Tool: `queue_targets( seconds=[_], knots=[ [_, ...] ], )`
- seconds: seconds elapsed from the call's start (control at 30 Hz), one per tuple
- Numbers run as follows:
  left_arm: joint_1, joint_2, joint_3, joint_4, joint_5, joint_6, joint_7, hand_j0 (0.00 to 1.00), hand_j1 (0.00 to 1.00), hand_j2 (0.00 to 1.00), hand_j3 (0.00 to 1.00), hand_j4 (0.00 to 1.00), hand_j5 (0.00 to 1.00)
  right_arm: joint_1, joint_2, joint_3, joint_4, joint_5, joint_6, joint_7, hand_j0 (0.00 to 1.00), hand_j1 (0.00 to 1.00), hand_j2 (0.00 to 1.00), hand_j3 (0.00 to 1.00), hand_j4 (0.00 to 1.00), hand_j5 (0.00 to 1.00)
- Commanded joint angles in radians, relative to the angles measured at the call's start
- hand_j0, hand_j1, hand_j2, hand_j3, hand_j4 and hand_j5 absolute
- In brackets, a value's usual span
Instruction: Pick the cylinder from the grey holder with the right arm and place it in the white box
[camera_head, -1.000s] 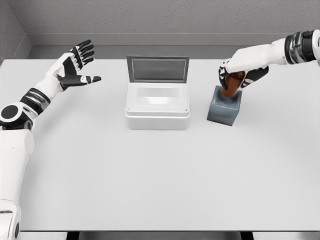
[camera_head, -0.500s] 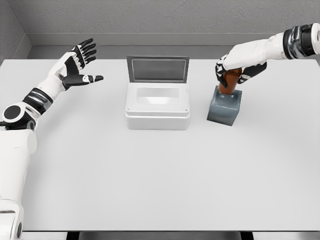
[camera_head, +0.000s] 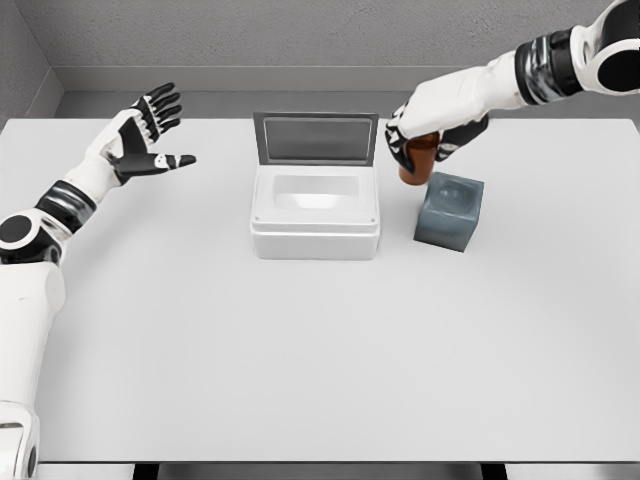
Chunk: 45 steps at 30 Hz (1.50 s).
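White desk (camera_head: 300, 350), grey wall behind. Right hand (camera_head: 425, 135) wrapped around cylinder (camera_head: 416, 158), clear of holder (camera_head: 449, 211), between holder and box (camera_head: 315, 212). Pick done; placing in open box remains. Left hand (camera_head: 140, 140) spread, idle.

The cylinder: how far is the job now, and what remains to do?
Done: the cylinder is out of the grey holder, whose socket shows empty. In hand: the right hand grips it between holder and white box. Left: carry it over the open box and release. The left hand hangs open at far left.
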Motion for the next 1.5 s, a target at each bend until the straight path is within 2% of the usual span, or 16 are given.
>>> queue_targets(
  seconds=[0.0, 0.3, 0.6, 1.03, 1.27, 1.47],
  knots=[
    [0.0, 0.001, 0.005, 0.003, 0.006, 0.0, 0.0, 1.0, 1.0, 1.0, 1.0, 1.0, 1.0, 0.0, 0.007, -0.001, -0.011, -0.004, 0.002, 0.005, 0.37, 0.37, 0.37, 0.37, 0.37, 0.37],
    [-0.002, 0.001, 0.003, 0.001, 0.003, 0.002, 0.0, 1.0, 1.0, 1.0, 1.0, 1.0, 1.0, -0.005, 0.07, -0.001, -0.018, 0.008, 0.002, 0.01, 0.37, 0.37, 0.37, 0.37, 0.37, 0.37],
    [0.0, 0.012, 0.0, 0.001, 0.002, 0.003, 0.0, 1.0, 1.0, 1.0, 1.0, 1.0, 1.0, -0.006, 0.105, 0.0, -0.008, 0.01, 0.002, 0.01, 0.36, 0.36, 0.36, 0.36, 0.36, 0.36],
    [0.0, 0.012, 0.0, 0.001, 0.002, 0.005, 0.0, 1.0, 1.0, 1.0, 1.0, 1.0, 1.0, 0.0, 0.19, 0.006, 0.098, 0.014, 0.002, 0.01, 0.36, 0.36, 0.36, 0.36, 0.36, 0.36],
    [0.0, 0.012, 0.0, 0.001, 0.002, 0.005, 0.0, 1.0, 1.0, 1.0, 1.0, 1.0, 1.0, 0.0, 0.217, 0.006, 0.133, 0.014, 0.002, 0.01, 0.35, 0.35, 0.35, 0.35, 0.35, 0.35],
    [-0.002, 0.012, 0.0, 0.001, 0.002, 0.006, 0.0, 1.0, 1.0, 1.0, 1.0, 1.0, 1.0, -0.005, 0.237, 0.016, 0.135, 0.016, 0.002, 0.01, 0.35, 0.35, 0.35, 0.35, 0.35, 0.35]
  ],
)
